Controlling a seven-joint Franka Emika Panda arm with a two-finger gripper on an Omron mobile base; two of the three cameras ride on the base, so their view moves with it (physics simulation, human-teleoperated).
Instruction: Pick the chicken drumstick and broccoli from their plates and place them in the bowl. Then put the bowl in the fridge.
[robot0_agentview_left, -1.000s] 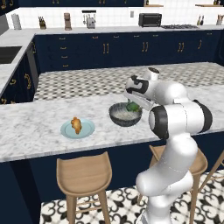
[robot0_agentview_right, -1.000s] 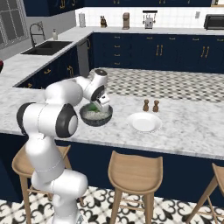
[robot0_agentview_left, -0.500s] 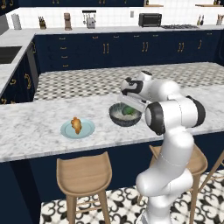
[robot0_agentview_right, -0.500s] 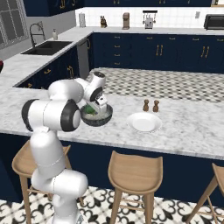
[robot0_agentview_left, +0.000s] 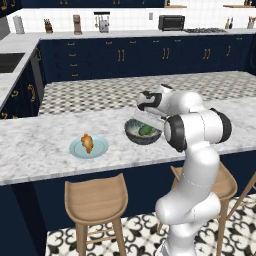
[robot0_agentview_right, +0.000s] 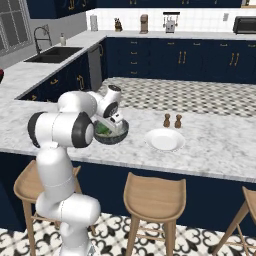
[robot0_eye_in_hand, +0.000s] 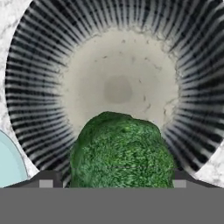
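The dark speckled bowl (robot0_agentview_left: 131, 135) (robot0_agentview_right: 120, 135) (robot0_eye_in_hand: 118, 87) stands on the marble island counter. In it lies the dark green broccoli (robot0_agentview_left: 145, 130) (robot0_agentview_right: 103, 129) (robot0_eye_in_hand: 122, 151), low against the near wall. My gripper (robot0_agentview_left: 143, 119) (robot0_agentview_right: 112, 123) (robot0_eye_in_hand: 113, 181) hangs right over the bowl, open, with its fingertips (robot0_eye_in_hand: 46, 180) wide on either side of the floret. The golden-brown chicken drumstick (robot0_agentview_left: 88, 142) rests on the pale blue plate (robot0_agentview_left: 75, 149) (robot0_eye_in_hand: 8, 162) to the bowl's left. The white plate (robot0_agentview_right: 165, 139) sits bare to the bowl's right.
Two small brown shakers (robot0_agentview_right: 171, 120) stand behind the white plate. Wooden stools (robot0_agentview_left: 95, 200) (robot0_agentview_right: 152, 197) line the island's near side. Navy cabinets, a sink (robot0_agentview_right: 55, 54) and a toaster oven (robot0_agentview_left: 171, 22) run along the far counters.
The broccoli has come down from above the rim into the bowl, and the hand has lowered and shifted slightly with it.
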